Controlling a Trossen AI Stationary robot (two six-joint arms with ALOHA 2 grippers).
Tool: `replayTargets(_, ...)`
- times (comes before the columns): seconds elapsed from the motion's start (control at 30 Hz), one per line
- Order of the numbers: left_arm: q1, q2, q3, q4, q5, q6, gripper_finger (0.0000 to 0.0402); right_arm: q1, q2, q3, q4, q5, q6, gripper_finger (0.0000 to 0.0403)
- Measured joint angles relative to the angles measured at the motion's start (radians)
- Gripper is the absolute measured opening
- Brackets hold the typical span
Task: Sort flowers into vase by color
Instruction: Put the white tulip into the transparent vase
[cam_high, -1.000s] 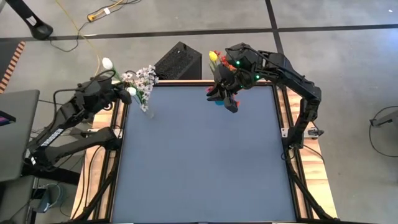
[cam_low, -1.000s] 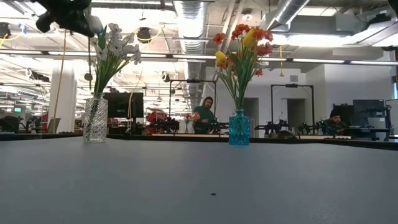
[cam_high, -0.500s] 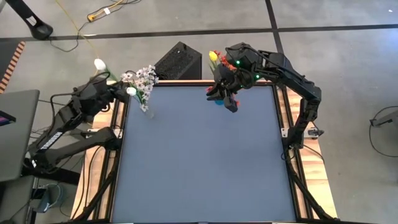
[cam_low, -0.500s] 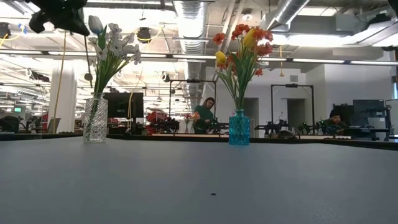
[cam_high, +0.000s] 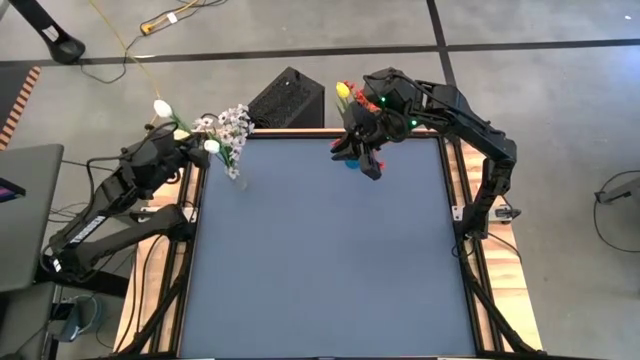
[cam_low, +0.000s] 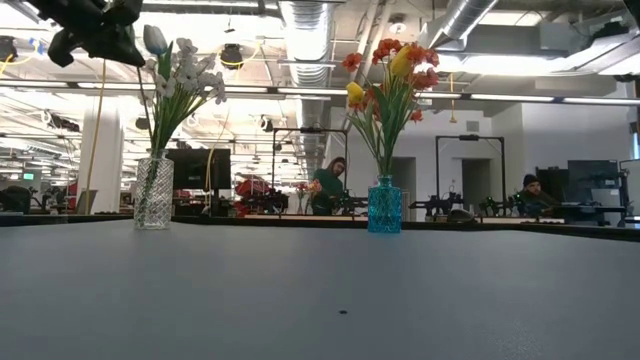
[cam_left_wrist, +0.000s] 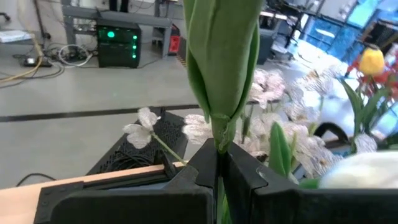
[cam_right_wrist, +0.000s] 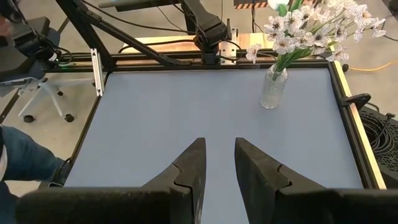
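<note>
My left gripper hangs shut over the table's far left corner, on a white-bud flower, beside the clear vase. That vase holds tiny whitish blossoms and another white bud. At the far edge, the blue vase holds red blossoms and yellow buds. My right gripper hovers open above this vase with nothing between its fingers. My left gripper pinches the flower's green leafy stem between its two fingers, well below the bud. The fingers come about level from the table's left side and lie across the stem. The bud stands above the fingers; a thin stem hangs toward the clear vase.
A black box stands just beyond the table's far edge, between the two vases. The blue-grey tabletop stretches toward the near edge. People sit at desks in the room behind the table.
My left gripper has sunk a little beside the clear vase and rolled slightly, still shut on the stem. The white bud has swung with it toward the table's left edge. My right gripper has kept still.
</note>
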Motion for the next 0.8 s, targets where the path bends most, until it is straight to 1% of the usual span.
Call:
replayTargets(0.13,0.0,0.02,0.0,-0.001,0.052,0.037,0.0,0.0,0.0,0.0,0.016,0.0,0.0,0.0111)
replayTargets(0.3,0.0,0.053,0.0,-0.001,0.089,0.069,0.0,0.0,0.0,0.0,0.026,0.0,-0.001,0.0111)
replayTargets(0.53,0.0,0.102,0.0,-0.027,0.111,0.077,0.0,0.0,0.0,0.0,0.026,0.0,-0.003,0.0111)
replayTargets(0.67,0.0,0.108,0.0,-0.027,0.122,0.076,0.0,0.0,0.0,0.0,0.025,0.0,-0.003,0.0111)
replayTargets(0.8,0.0,0.092,-0.057,-0.006,0.139,0.049,0.0,0.0,0.0,0.0,0.022,0.0,-0.005,0.0111)
